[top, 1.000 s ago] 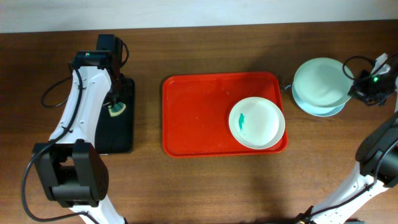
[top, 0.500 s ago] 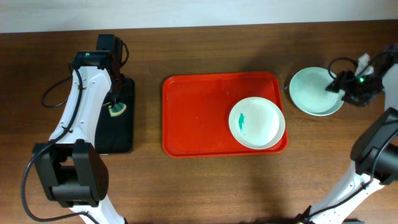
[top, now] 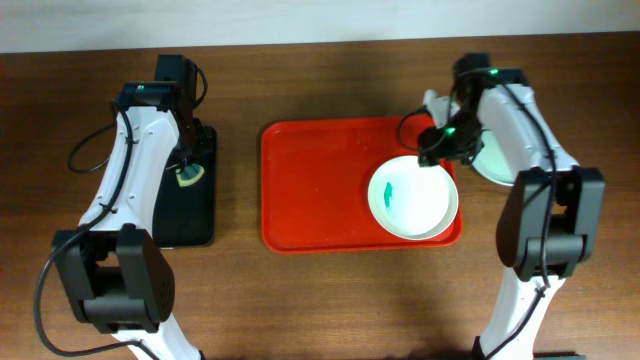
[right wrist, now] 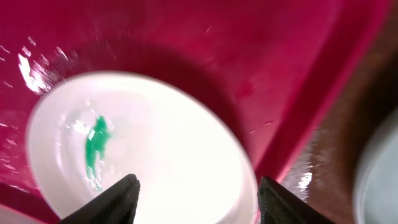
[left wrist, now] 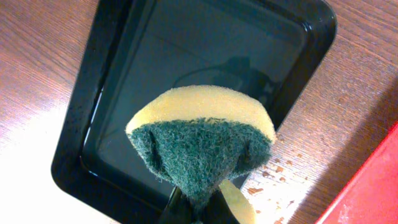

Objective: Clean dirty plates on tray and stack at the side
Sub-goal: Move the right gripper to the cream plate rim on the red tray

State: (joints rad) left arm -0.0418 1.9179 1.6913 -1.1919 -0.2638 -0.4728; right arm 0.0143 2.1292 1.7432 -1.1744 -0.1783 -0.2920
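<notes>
On the right end of the red tray lies a white plate with a teal-green smear. My right gripper hovers open over that plate's far rim, and in the right wrist view the plate fills the gap between the gripper's spread fingers. Nothing is held in my right gripper. A pale-mint plate rests on the table right of the tray, mostly hidden by my right arm. My left gripper is shut on a yellow and green sponge, held above the black tray.
The black tray lies left of the red tray, with a strip of bare wood between them. The red tray's raised rim runs just right of the dirty plate. Water drops speckle the wood beside the black tray.
My right gripper opened and let a plate go onto the one at the right. It then swung left to hover over the dirty plate on the tray. The left arm stayed still.
</notes>
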